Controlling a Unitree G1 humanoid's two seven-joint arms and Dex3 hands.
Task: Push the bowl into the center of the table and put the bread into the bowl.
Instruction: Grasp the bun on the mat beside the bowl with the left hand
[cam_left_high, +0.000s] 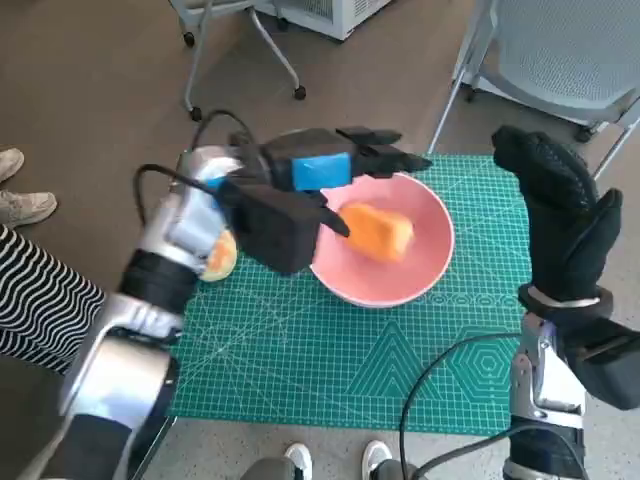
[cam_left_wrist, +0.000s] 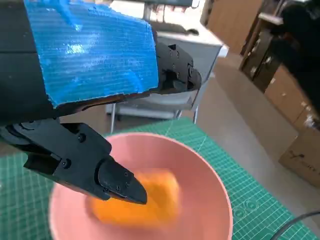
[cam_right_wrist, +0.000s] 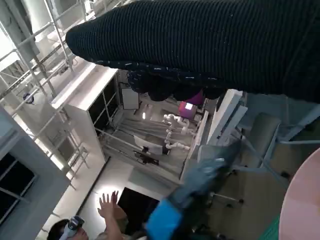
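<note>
Even, soft indoor light is cast over the green mat (cam_left_high: 400, 350), with only faint shadows. Straight lines are bent at the head view's edges. In the left wrist view, glare is seen on the blue tape (cam_left_wrist: 90, 55), and the bread (cam_left_wrist: 145, 200) is blurred. In the right wrist view, bright windows are overexposed behind the dark glove (cam_right_wrist: 210, 45)

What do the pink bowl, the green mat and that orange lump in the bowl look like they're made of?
The bowl looks like smooth matte plastic: even pink, soft sheen, thin rim. The mat seems a rubbery cutting mat, flat green with printed white grid lines. The bread looks soft and spongy, perhaps a foam toy, but it's too blurred to tell.
</note>
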